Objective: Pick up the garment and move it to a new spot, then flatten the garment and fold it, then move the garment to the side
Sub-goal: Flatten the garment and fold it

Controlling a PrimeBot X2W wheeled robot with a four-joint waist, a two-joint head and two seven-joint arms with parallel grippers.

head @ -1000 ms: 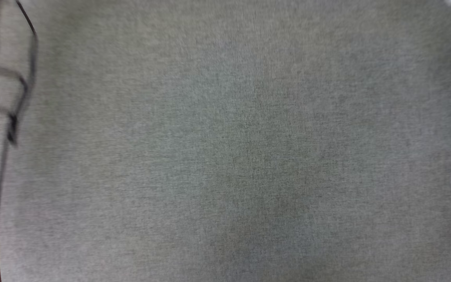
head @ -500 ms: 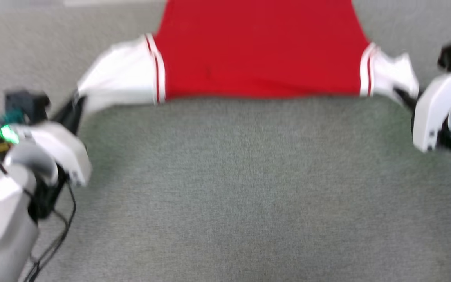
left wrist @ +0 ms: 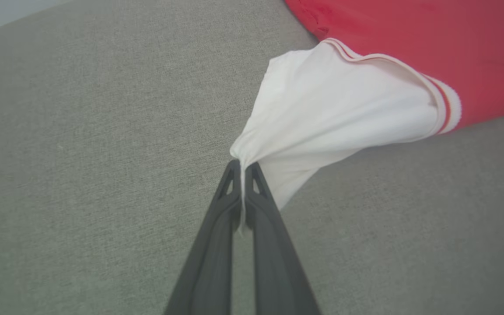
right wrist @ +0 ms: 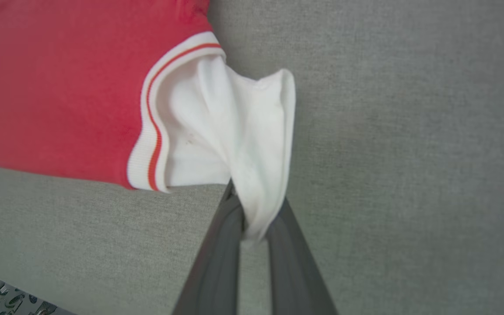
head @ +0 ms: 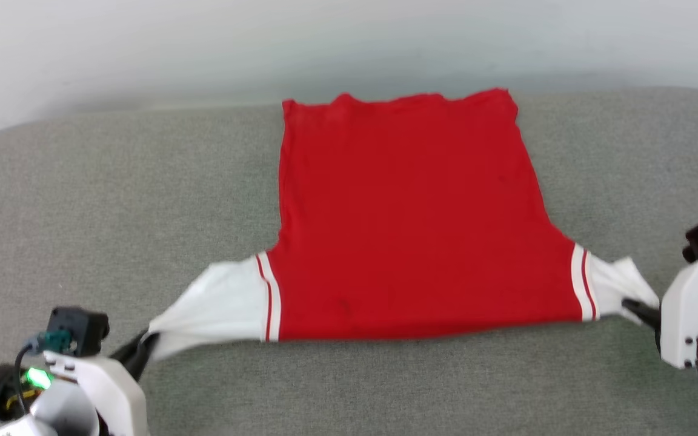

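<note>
Here, nearest the robot, the left gripper [head: 143,346] sits low on the left and the right gripper [head: 635,307] low on the right, with a band of bare grey upholstered surface [head: 385,387] running between them. Each pair of jaws is pinched together on cloth. In the left wrist view, the left gripper [left wrist: 243,168] clamps the gathered tip of one white sleeve. In the right wrist view, the right gripper [right wrist: 254,203] clamps the bunched end of the other sleeve, which drapes over its fingertips.

The garment [head: 409,224] stretches between the two grips, both sleeves pulled outward into points. Its straight near edge is held up off the surface, about level with the jaws. From there the red body runs away from the robot, plain side up and narrowing slightly.

Open grey fabric lies on both sides of the body, wider on the left. The garment's far edge reaches the surface's back edge, where rounded corners meet a pale wall [head: 203,48].
</note>
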